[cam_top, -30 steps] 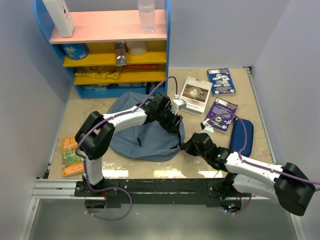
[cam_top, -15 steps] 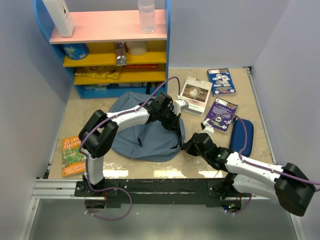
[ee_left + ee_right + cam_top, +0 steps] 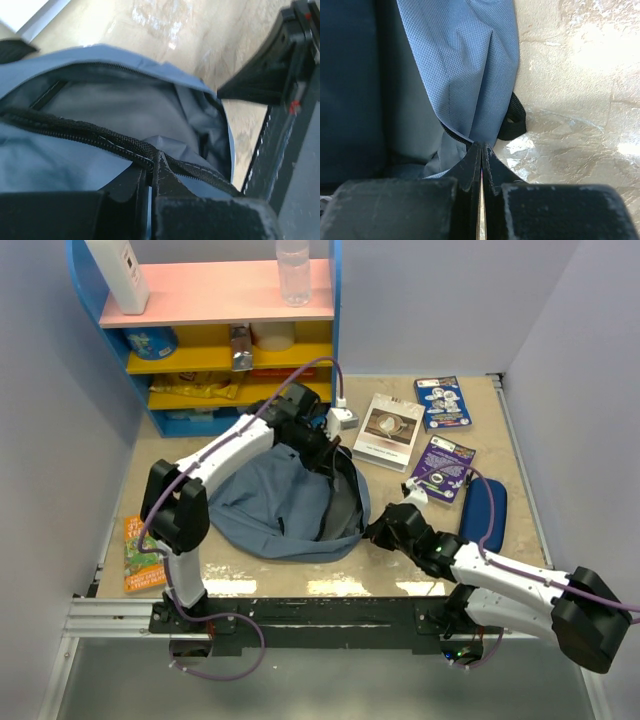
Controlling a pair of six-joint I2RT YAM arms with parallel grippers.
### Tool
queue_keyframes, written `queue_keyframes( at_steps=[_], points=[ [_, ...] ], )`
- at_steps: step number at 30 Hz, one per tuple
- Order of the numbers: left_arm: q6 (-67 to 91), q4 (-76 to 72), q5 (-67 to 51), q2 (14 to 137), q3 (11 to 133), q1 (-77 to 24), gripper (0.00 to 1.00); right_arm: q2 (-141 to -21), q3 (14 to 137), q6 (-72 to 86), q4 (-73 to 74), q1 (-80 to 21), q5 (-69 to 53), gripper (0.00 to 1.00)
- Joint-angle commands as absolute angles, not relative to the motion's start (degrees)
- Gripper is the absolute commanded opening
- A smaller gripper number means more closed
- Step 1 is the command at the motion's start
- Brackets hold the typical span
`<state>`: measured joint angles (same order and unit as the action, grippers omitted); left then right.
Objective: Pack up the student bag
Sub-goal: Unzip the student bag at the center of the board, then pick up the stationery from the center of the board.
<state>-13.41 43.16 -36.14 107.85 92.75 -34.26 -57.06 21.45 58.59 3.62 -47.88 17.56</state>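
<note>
1. Gaping at mid-table, student bag hides its dark interior's contents.
2. Pinching its zipper rim, left gripper is closed; right gripper clamps its 4 o'clock hem.
3. Since earlier, left gripper pulled that rim toward 11 o'clock, opening the mouth.

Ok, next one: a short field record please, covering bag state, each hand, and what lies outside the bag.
bag: student bag, unzipped, mouth open
left hand: shut on the bag's upper zipper edge
right hand: shut on the bag's fabric at its near rim
outside bag: pencil case, three books to its right, orange book to its left
</note>
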Motion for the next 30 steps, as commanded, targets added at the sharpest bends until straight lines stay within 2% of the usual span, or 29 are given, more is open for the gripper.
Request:
queue_keyframes(
  at_steps=[1,4,8,17,24,29,30],
  points=[
    [-28.98,65.45,-40.60,105.47,101.67,-30.07,0.00,-57.48,23.20,57.39,5.80,-47.64,20.48,0.00],
    [-37.69,75.04,-41.57,105.73,104.94,-28.75,0.00,-57.13,23.55,56.96,6.77,-47.64,21.35,0.00],
    [-40.95,75.41,-40.08,102.14,101.52,-28.21,0.00,-56.95,25.39,55.99,9.66,-47.64,23.20,0.00],
    [-35.78,74.71,-38.32,101.69,105.82,-28.12,0.00,-53.45,32.24,52.04,15.80,-47.64,27.15,0.01],
    [-31.03,66.63,-36.74,99.41,103.44,-28.04,0.00,-51.23,40.16,47.03,18.37,-43.87,30.50,0.31],
    [-29.45,65.22,-36.82,98.27,106.00,-28.04,0.00,-57.81,46.73,40.35,13.98,-31.31,26.64,0.43],
    [-29.27,64.95,-37.09,97.91,105.65,-28.04,0.00,-59.83,48.24,39.65,13.54,-29.03,23.93,0.49]
  ],
)
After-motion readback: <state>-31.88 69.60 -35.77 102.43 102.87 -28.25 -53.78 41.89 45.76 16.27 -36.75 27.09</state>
